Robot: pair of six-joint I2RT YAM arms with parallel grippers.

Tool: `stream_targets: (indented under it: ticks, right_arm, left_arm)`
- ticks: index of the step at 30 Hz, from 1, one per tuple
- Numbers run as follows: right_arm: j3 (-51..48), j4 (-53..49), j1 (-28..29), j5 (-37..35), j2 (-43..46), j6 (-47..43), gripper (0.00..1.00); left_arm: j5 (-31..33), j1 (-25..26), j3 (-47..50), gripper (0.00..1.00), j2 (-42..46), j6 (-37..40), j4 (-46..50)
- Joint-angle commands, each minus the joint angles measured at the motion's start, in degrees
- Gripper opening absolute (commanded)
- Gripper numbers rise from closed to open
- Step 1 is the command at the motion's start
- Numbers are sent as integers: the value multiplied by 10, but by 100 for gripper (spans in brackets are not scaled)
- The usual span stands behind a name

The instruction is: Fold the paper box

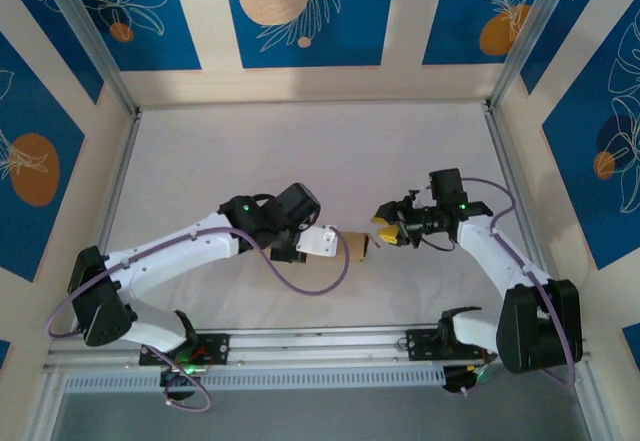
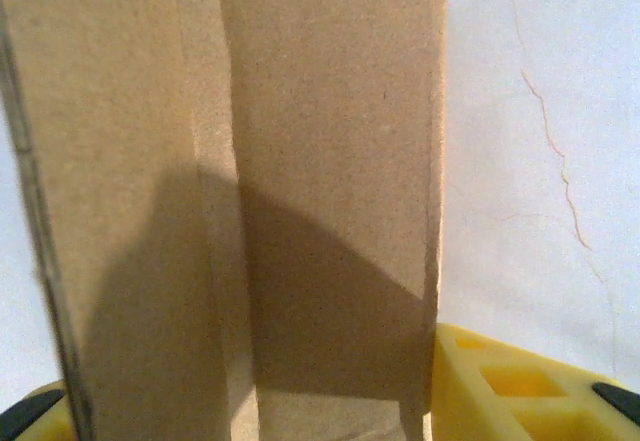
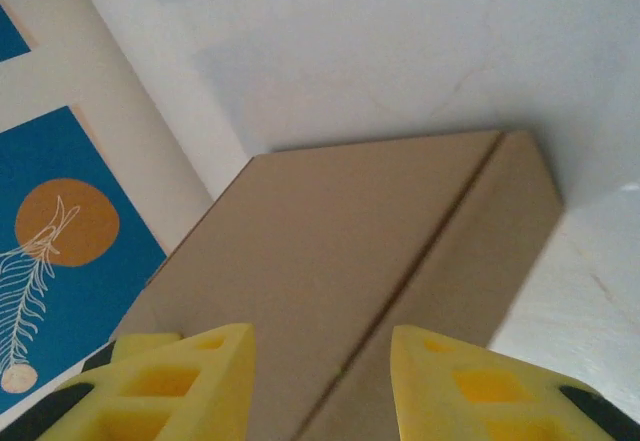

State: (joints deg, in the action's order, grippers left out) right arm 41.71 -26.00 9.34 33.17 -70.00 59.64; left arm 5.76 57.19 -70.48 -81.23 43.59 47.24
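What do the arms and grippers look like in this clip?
The left arm and right arm have white links, black joints and bases, purple cables and green lights. The left gripper and right gripper have yellow fingers with square pockets and black trim.

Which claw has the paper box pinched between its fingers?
The left claw: the paper box runs between its yellow fingers, pressed against one. The right claw's fingers sit spread in front of the box's flat face.
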Motion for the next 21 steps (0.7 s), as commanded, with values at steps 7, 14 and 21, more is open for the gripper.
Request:
stream_targets:
  ticks: [7, 14, 21]
  right_arm:
    - [22, 75, 45, 18, -36, 49, 42]
    - [153, -210, 0, -129, 6, -157, 55]
    - [245, -331, 37, -305, 101, -339, 49]
  left_arm:
    - [-54, 7, -34, 48, -24, -12, 11]
    - [-57, 0, -61, 47, -63, -29, 31]
    - [-63, -10, -107, 46, -99, -42, 53]
